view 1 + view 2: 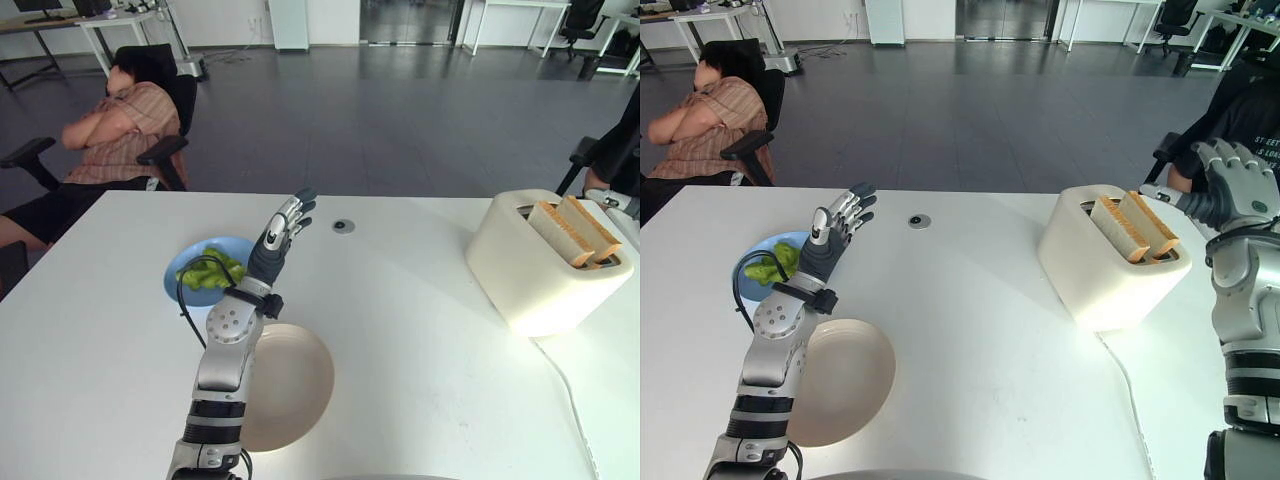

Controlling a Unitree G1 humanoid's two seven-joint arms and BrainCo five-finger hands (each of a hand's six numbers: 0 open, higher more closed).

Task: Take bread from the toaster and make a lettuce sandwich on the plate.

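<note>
At the left of the white desk (pixel 420 330), green lettuce leaves (pixel 210 270) lie on a round blue plate (pixel 212 297). The left hand (pixel 280 235) hovers beside it, fingers extended, empty, above a round cream plate (pixel 295 390). Far right, two toasted bread slices (pixel 570 232) stand in the cream toaster (pixel 520 275); the right hand (pixel 1235 180) hangs just beyond, released.

- Left hand (pixel 283 232) raised, fingers (pixel 292 212) straight and slightly spread (nothing held), forearm (pixel 226 355) sloping down behind it.
- Right hand (pixel 1238 185) raised, its back showing, forearm upright beneath it.
</note>
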